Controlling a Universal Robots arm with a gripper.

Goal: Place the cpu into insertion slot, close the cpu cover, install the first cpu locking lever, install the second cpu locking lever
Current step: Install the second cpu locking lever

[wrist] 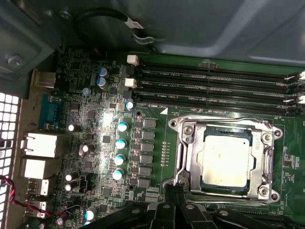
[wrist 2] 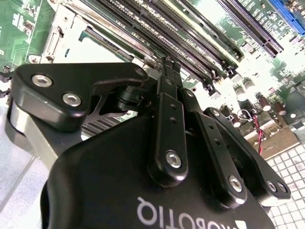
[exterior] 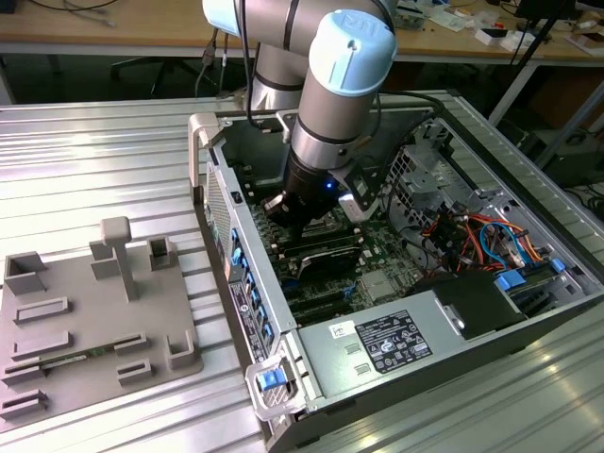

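In the first wrist view the cpu (wrist: 225, 162), square with a silvery top, lies in the insertion slot (wrist: 172, 123). The cpu cover (wrist: 190, 150), a silver frame, lies flat around it. A thin locking lever (wrist: 180, 164) runs along one side of the cover. My gripper (wrist: 174, 190) is shut, and its tips meet at that lever's end by the socket corner; I cannot tell whether they grip it. The second wrist view shows the black fingers (wrist 2: 167, 81) pressed together over the board. In the exterior view the gripper (exterior: 304, 219) reaches down into the open computer case.
Long black memory slots (wrist: 214, 83) run beside the socket. Capacitors (wrist: 121, 143) and rear ports (wrist: 40, 143) are on its other side. The case holds a power supply (exterior: 387, 344) and coloured cables (exterior: 477, 236). A grey fixture tray (exterior: 85, 321) lies at the exterior view's left.
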